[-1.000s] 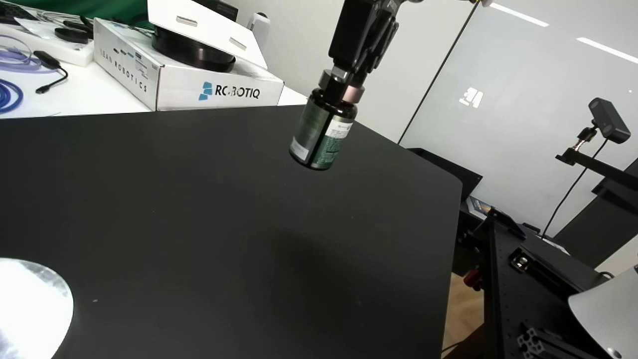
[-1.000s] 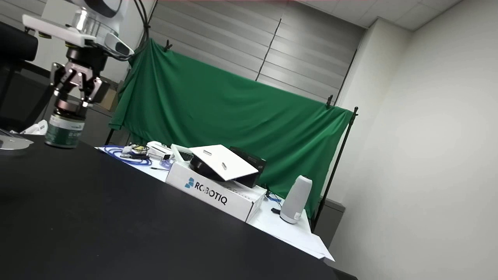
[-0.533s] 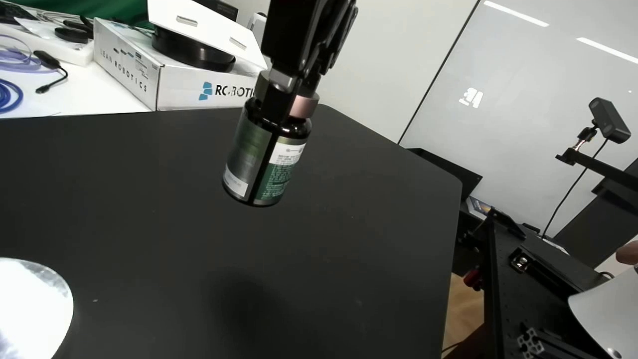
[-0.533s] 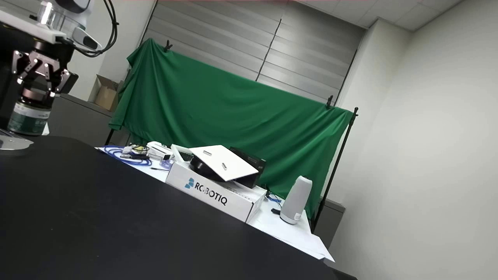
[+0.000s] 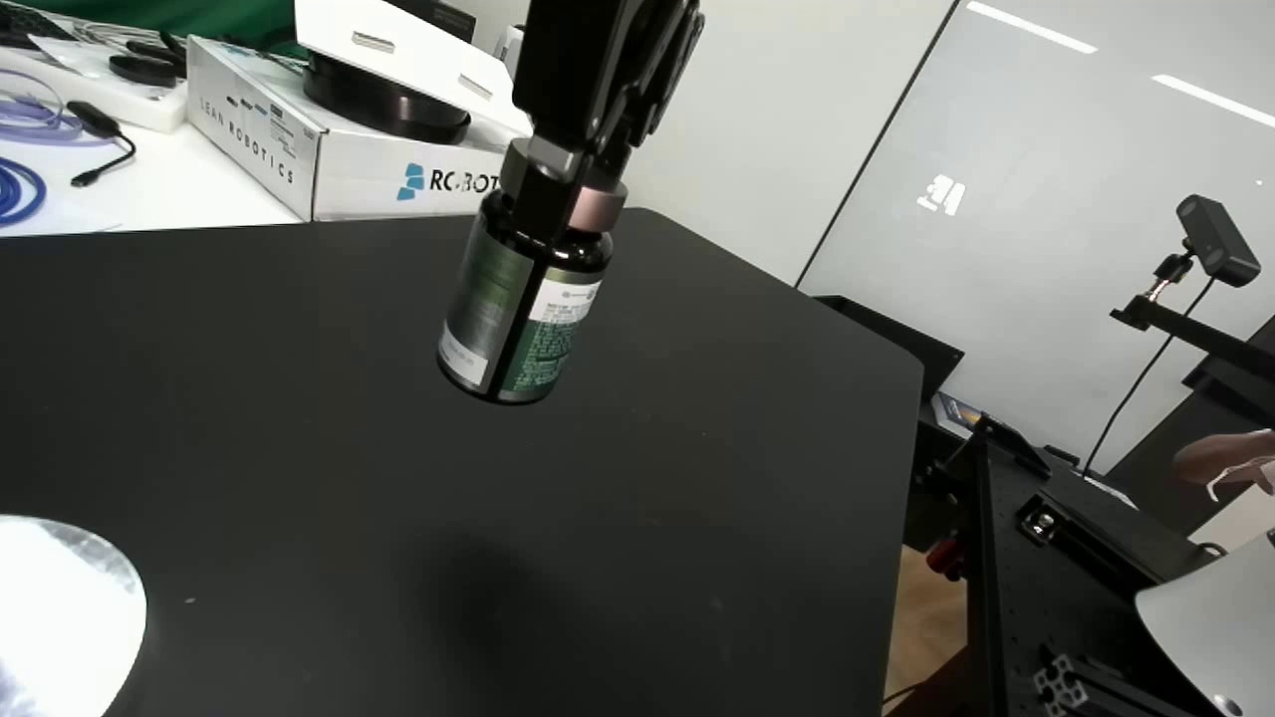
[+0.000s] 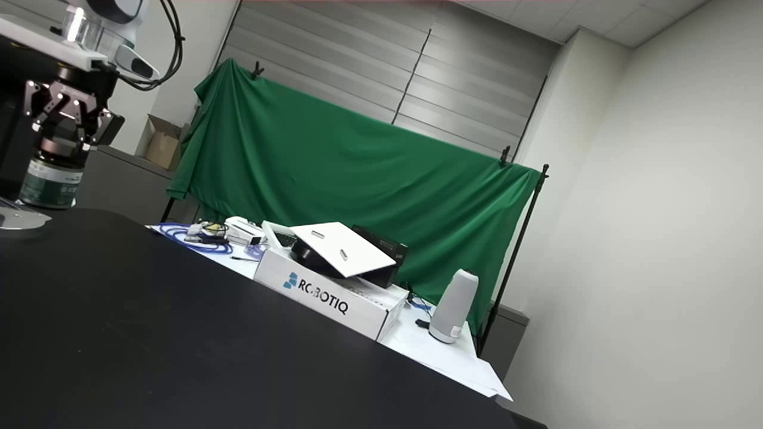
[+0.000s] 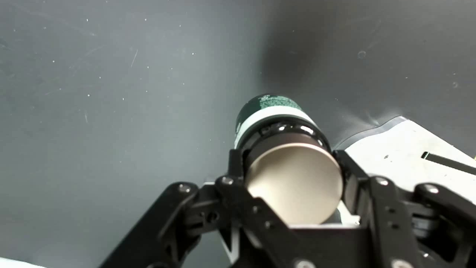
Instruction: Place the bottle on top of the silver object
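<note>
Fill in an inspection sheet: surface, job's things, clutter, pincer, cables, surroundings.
Surface: matte black tabletop, pale specks and scratches.
Dark glossy green-labelled bottle with pinkish cap: held above the tabletop.
Flat round silver-white disc: apart from the bottle, partly out of frame.
Clutter: white cardboard Robotiq box on a white table, tilted white panel above the box.
Black two-fingered pincer: closed on the cap.
Cables: coiled blue cable, short black cable, on that table.
Surroundings: green cloth curtain; skin-toned shape in an exterior view, possibly someone's arm.
</note>
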